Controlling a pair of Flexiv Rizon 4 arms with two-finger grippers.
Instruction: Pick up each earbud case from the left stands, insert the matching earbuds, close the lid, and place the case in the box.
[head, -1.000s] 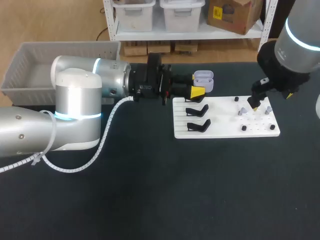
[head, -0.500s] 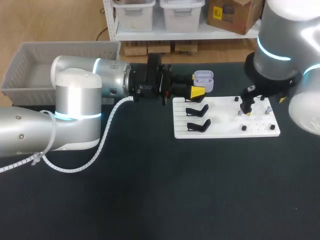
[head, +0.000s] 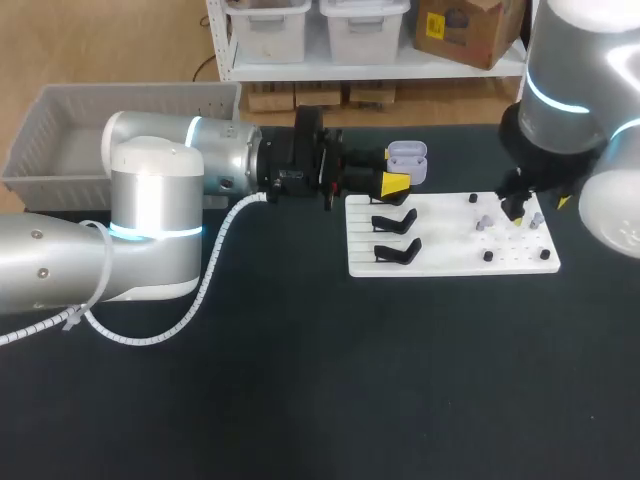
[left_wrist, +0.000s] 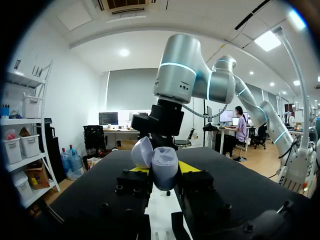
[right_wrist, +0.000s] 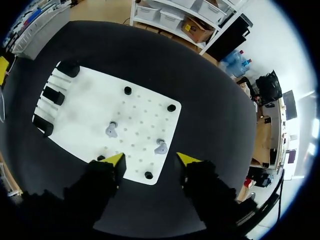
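Note:
A lavender earbud case (head: 407, 156) with its lid up is held above the back of the white board (head: 450, 240); my left gripper (head: 396, 184) is shut on it. In the left wrist view the case (left_wrist: 159, 161) sits between the yellow fingertips (left_wrist: 189, 166). Two grey earbuds (head: 482, 222) (head: 537, 218) stand on the board's right half. My right gripper (head: 515, 209) hovers over them, open and holding nothing. From its wrist, one earbud (right_wrist: 161, 147) lies just ahead between the fingers (right_wrist: 151, 159), the other earbud (right_wrist: 111, 130) further ahead.
Three empty black stands (head: 393, 220) (head: 397, 252) sit on the board's left half. Small black pegs (head: 488, 256) (head: 473, 198) dot the right half. A grey basket (head: 60, 130) stands at the table's far left corner.
My right arm has come down over the board; its gripper shifted left towards the earbuds, then back to the right. The left arm has not moved.

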